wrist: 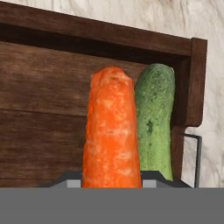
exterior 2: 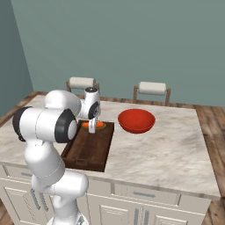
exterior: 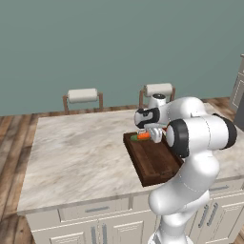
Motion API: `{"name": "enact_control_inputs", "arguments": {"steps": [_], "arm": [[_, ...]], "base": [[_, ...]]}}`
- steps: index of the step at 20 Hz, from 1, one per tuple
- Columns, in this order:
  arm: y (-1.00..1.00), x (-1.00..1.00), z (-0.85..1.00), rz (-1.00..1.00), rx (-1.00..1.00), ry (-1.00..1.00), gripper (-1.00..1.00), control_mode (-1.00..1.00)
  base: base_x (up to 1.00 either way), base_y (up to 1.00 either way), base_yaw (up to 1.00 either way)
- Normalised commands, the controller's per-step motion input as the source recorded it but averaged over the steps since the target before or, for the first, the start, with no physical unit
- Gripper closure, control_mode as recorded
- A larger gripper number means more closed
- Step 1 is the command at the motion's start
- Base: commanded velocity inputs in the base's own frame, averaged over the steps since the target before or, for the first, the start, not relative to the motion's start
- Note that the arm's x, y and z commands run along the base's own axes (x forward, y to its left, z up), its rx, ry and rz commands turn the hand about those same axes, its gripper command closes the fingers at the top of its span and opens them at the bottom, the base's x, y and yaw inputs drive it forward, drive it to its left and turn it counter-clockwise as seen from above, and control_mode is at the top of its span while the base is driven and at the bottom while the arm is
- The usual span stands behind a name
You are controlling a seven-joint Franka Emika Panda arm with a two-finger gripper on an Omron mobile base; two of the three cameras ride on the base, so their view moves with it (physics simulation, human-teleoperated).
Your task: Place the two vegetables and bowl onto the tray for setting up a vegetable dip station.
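Hand view, carrot [wrist: 111,131] clamped between the claw [wrist: 111,183] tips, cucumber [wrist: 154,122] lying just beside it, over the tray [wrist: 43,109] corner.

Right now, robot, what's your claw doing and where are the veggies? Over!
Gripper shut on carrot, low over tray. Cucumber already in tray beside it. Bowl on counter, right of tray. Nothing blocking.

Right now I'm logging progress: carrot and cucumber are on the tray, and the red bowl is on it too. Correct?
Not quite. The red bowl sits on the counter beside the tray, as the right base view shows. The carrot and cucumber are on the tray.
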Motion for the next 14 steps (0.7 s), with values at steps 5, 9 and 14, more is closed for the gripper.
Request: {"name": "enact_control_inputs", "arguments": {"steps": [5, 9, 14], "arm": [[0.0, 0.0, -0.06, 0.0, 0.0, 0.0, 1.0, -1.0], [0.0, 0.0, -0.07, 0.0, 0.0, 0.0, 1.0, -1.0], [0.0, 0.0, -0.1, 0.0, 0.0, 0.0, 1.0, -1.0]], "base": [[0.0, 0.0, 0.0], [0.0, 0.0, 0.0], [0.0, 0.0, 0.0]]}}
